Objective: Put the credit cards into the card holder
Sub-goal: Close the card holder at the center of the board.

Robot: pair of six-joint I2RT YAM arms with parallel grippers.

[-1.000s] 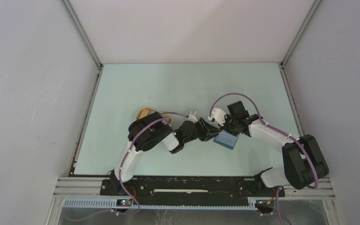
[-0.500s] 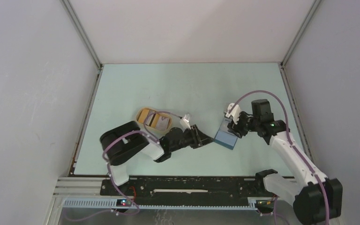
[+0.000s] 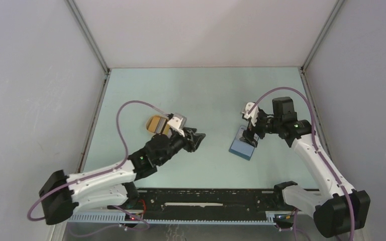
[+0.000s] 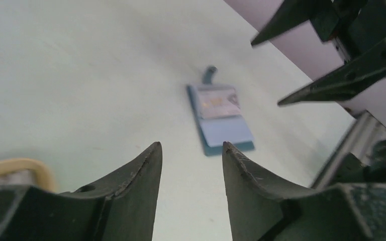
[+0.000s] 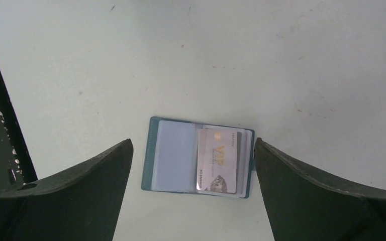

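Across the floor of the white-walled enclosure a pale green table (image 3: 201,95) is spread. Over its near left part the left arm (image 3: 100,175) is raised high, and the right arm (image 3: 316,155) is raised over its right side. The left gripper (image 4: 191,145) is held with its jaws partly apart and nothing is gripped between them; it is pointed toward the card holder, well apart from it. The right gripper (image 5: 193,143) is spread wide and empty, hung directly above the card holder without touching it. A tan oval tray (image 3: 157,123) is seen just behind the left wrist; its contents cannot be made out. The teal card holder (image 5: 173,155) is laid open flat on the table, right of centre. One pale credit card (image 5: 217,160) marked VIP is set upon one half, though whether it is fully pocketed cannot be told.
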